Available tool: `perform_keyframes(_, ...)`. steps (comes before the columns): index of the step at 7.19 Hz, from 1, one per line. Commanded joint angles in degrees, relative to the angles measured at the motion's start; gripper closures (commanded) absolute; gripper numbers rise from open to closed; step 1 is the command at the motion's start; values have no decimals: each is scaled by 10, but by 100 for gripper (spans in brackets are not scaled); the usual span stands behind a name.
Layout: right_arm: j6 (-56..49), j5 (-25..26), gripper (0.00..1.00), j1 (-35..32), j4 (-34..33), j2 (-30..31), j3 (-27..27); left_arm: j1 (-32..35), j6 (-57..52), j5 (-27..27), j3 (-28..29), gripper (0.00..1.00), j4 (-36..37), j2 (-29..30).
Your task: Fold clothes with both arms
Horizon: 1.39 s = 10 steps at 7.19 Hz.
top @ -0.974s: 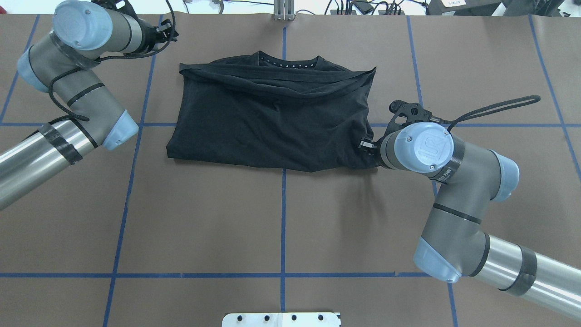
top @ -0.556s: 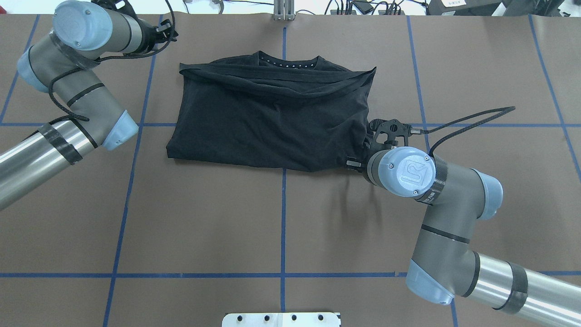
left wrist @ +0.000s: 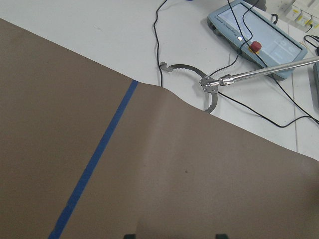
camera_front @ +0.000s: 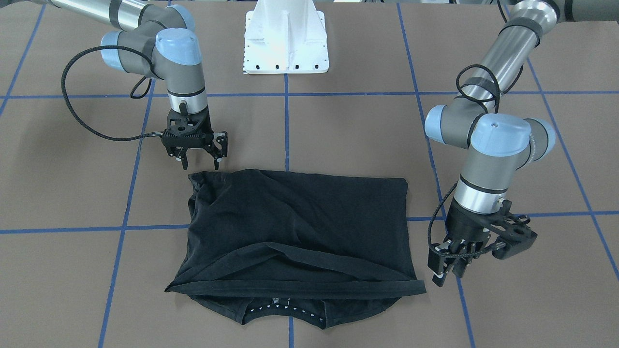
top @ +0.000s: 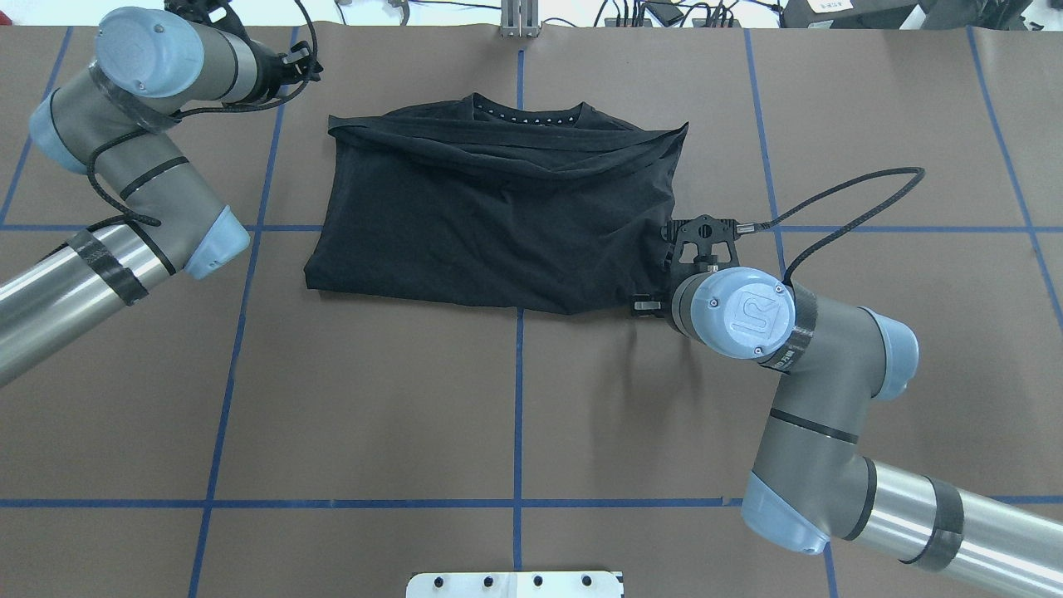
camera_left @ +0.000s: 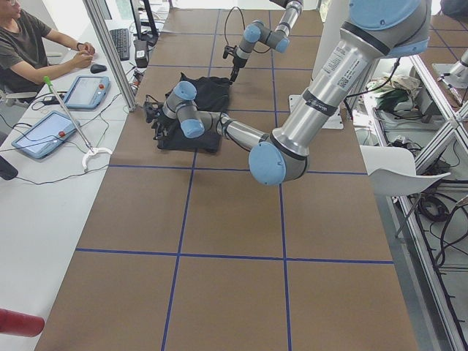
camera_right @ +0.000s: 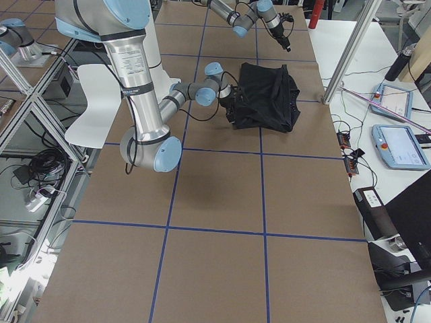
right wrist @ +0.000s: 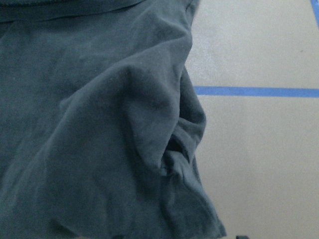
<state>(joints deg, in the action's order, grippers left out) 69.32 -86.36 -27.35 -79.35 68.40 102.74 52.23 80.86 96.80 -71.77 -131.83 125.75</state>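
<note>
The black t-shirt [top: 498,216] lies folded on the brown table, its collar at the far edge and no print showing. It also shows in the front view [camera_front: 300,227] and fills most of the right wrist view [right wrist: 99,124]. My right gripper [camera_front: 200,163] is open and empty, and hangs just over the shirt's near right corner. In the overhead view my own wrist mostly hides it. My left gripper [camera_front: 446,276] is open and empty. It stands beside the shirt's far left corner and is apart from the cloth. The left wrist view shows only bare table between its fingertips [left wrist: 130,235].
The white pedestal base [camera_front: 285,38] stands at the table's near edge. Blue tape lines [top: 519,399] cross the brown cover. Past the far edge is a white bench with a tablet [left wrist: 254,32], a metal grabber tool [left wrist: 214,84] and a seated person [camera_left: 29,44].
My right arm has swung from the shirt's right edge towards its near right corner, and the wrist has turned. My left arm has shifted slightly. The shirt has not moved.
</note>
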Motion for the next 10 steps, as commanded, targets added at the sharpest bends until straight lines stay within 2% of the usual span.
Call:
perform_keyframes(1, -61, -5, 25, -19, 1, 0, -5, 0, 0, 0, 0, 38, 0, -1)
perform_keyframes(6, -72, -7, 34, -25, 4, -13, -38, 1, 0, 0, 0, 38, 0, -1)
perform_keyframes(7, -79, -13, 46, -30, 4, -32, -53, 1, 0, 0, 0, 37, 0, -1)
perform_keyframes(8, -79, -15, 86, -30, 4, -34, -54, 1, 0, 0, -1, 37, 0, -1)
perform_keyframes(9, -81, -29, 100, -34, 4, -34, -54, 1, 0, 0, -2, 36, 0, -1)
perform_keyframes(10, -96, -44, 100, -38, 5, -33, -53, 1, 0, 0, -3, 35, 0, -1)
